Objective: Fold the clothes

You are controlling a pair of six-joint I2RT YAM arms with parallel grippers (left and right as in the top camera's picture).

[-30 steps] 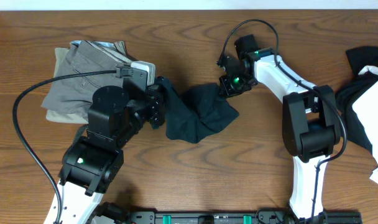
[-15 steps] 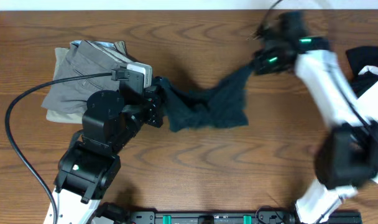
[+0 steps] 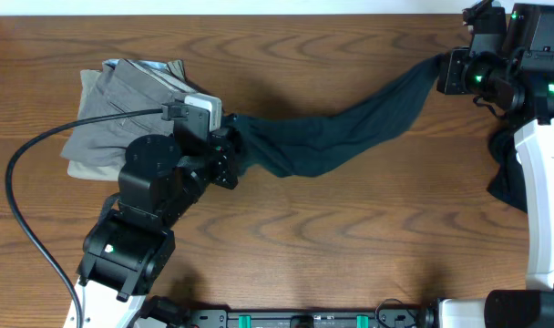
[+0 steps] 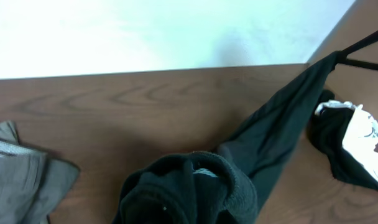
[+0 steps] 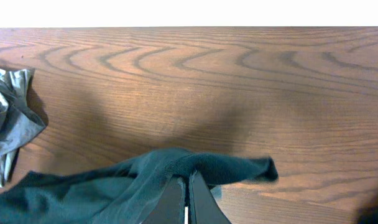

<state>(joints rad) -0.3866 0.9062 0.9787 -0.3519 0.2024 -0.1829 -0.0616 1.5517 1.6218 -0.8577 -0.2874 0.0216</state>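
what's changed: the dark teal garment [image 3: 350, 132] is now strung out in a long band across the table [image 3: 332, 246], instead of the crumpled heap of a second ago.

right gripper [image 3: 446, 73]: it's been swung from mid-table way out to the far top-right corner, with one end of the garment dragged along. In the right wrist view the jaws are seen pressed together on a fold of the fabric.

left gripper [image 3: 230, 155]: basically parked in the same spot as before. The jaws are buried under bunched cloth in the left wrist view, so they can't be seen directly. The band runs straight off them though, so they're judged to be clamped on that end.

where the garment is: held at both ends and stretched from centre-left to upper right. The middle is sagging, and whether it rests on the wood can't be told.

grey stack [image 3: 122, 96]: folded, sitting just beside the left gripper, not shifted.

leftover pile [image 4: 347, 140]: black and white clothes, bunched at the right edge and not yet dealt with.

what it means: this is judged to be the spreading-out step. No fold is made yet on this piece, and it's roped up rather than flat, so it'd need to be laid down and opened out first.
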